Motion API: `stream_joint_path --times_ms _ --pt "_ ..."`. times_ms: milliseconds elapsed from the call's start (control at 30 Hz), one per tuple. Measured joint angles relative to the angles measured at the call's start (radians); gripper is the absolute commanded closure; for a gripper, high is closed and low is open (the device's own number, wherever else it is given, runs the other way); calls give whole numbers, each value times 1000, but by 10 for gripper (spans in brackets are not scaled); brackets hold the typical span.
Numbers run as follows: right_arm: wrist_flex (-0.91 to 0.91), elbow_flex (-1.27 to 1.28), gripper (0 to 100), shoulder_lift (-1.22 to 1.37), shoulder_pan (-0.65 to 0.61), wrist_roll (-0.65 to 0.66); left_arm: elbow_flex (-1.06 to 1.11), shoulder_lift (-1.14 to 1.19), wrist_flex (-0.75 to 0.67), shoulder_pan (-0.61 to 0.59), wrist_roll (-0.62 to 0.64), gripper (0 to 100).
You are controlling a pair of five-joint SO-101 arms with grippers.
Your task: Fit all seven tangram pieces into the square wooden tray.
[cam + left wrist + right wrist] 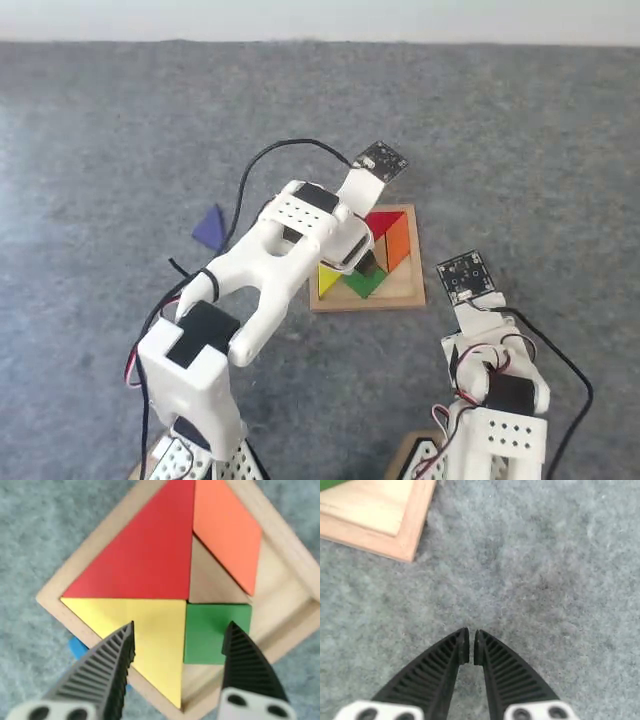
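Ok, loose triangle: blue-violet triangle (pixel 210 228) flat on the grey felt (pixel 500 120), well apart from the tray, on the far side of the left arm (pixel 270 270).
Left arm: stretched from the near edge out over the tray, wrist covering the tray's far-left part in the high view.
Left gripper (pixel 180 650): fingers wide apart, nothing between them, hanging above the tray; one fingertip over the yellow triangle, the other over the green square.
Tray (pixel 415 290): square, wooden, flat on the felt, about mid-table.
Seated pieces: red triangle (pixel 145 555) (the big one), orange parallelogram (pixel 227 530), yellow triangle (pixel 150 635), green square (pixel 215 632), small tan triangle enclosed by red, orange and green. Red and yellow share a long edge; green touches yellow's side.
Bare wood: open floor along the rim beside orange and green.
Blue sliver (pixel 77 647): on the felt just outside the rim next to yellow; shape unclear.
Right gripper (pixel 471 647): fingertips pressed together, holding nothing, over bare felt near a tray corner.
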Motion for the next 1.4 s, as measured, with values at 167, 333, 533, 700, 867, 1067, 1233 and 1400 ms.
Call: stream_joint_path --times_ms 167,333,533,700,867,1067,1233,1400 --pt "0 0 961 0 0 0 20 -37 -52 -15 0 728" --pt "0 0 961 0 0 0 167 -258 -123 -100 120 728" --pt "0 0 961 0 0 0 350 -411 -184 -279 189 728" --pt "0 0 961 0 0 0 391 -425 -192 -358 192 728" --pt "0 0 961 0 0 0 417 -425 -196 -305 189 728" --pt "0 0 961 0 0 0 454 -425 -196 -276 170 728" --pt "0 0 961 0 0 0 529 -425 -282 -249 149 739" --pt "0 0 961 0 0 0 539 -393 -334 -206 144 773"
